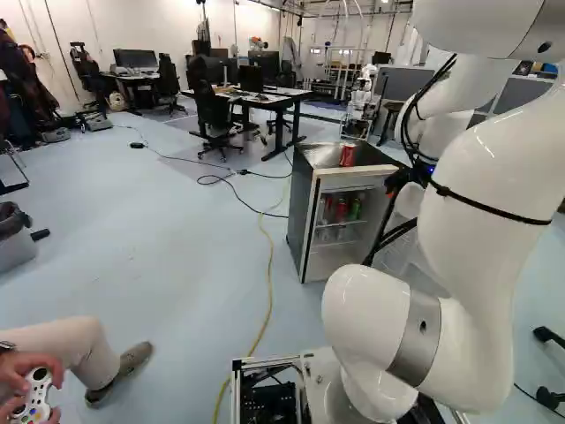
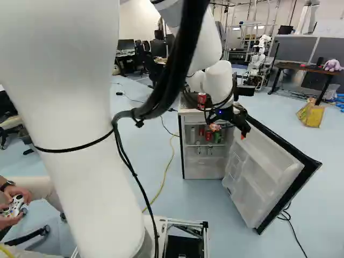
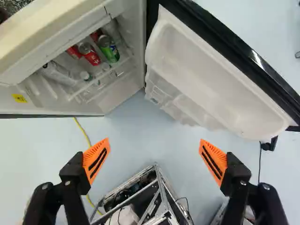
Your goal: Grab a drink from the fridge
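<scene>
The gripper (image 2: pixel 243 131) hangs in front of the opened fridge (image 2: pixel 189 150), near the door's upper edge in the right base view. In the wrist view the gripper (image 3: pixel 154 157) is open, its orange-padded fingers wide apart with nothing between them. Ahead of it is the fridge interior, holding red cans (image 3: pixel 91 56), a green can (image 3: pixel 109 50) and clear bottles (image 3: pixel 58 72) on a shelf. The fridge door (image 3: pixel 201 75) stands swung out beside the interior. A red can (image 1: pixel 348 155) stands on top of the fridge in the left base view.
The open door (image 2: pixel 263 172) juts toward the base in the right base view. A yellow cable (image 1: pixel 268 291) runs over the floor left of the fridge. A seated person's leg (image 1: pixel 75 349) is near the base's left. Behind stand desks (image 1: pixel 274 95), chairs and another robot (image 2: pixel 260 59).
</scene>
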Available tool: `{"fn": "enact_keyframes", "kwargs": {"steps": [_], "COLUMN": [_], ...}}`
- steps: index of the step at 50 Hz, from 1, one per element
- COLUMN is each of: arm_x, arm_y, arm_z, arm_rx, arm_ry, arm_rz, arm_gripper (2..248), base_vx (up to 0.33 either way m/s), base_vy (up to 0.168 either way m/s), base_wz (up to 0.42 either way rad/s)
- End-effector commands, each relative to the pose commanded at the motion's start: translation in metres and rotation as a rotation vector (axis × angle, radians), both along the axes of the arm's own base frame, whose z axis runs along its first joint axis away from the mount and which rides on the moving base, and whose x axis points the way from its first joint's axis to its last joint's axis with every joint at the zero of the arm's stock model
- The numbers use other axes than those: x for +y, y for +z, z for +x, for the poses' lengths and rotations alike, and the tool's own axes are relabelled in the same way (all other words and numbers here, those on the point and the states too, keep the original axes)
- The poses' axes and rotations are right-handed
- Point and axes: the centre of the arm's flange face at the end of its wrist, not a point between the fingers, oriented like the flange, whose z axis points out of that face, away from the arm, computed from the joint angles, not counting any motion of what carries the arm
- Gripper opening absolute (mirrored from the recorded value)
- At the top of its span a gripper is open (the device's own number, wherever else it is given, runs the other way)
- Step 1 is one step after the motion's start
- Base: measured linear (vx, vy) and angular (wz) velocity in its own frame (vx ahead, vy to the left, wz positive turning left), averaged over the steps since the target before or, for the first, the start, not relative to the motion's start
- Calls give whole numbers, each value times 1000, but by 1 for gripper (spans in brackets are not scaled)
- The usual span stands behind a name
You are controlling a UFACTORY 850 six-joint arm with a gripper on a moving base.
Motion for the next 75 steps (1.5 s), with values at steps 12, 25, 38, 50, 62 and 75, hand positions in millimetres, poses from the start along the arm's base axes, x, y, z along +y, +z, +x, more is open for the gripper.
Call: {"fn": "enact_keyframes", "kwargs": {"steps": [12,25,38,50,62,75], "arm_x": [-19,-43,-68,-91,-114,-138], "arm_y": [3,3,3,2,2,1], "arm_z": [5,16,21,23,23,22], "arm_rx": [54,50,41,33,25,15], "arm_ry": [-21,-42,-69,-96,-123,-151], "arm_rz": [25,21,14,7,0,-8], "arm_gripper": [247,247,247,247,247,247], "base_vx": [0,0,0,0,0,0], "base_vy": [0,0,0,0,0,0], "base_wz": [0,0,0,0,0,0]}}
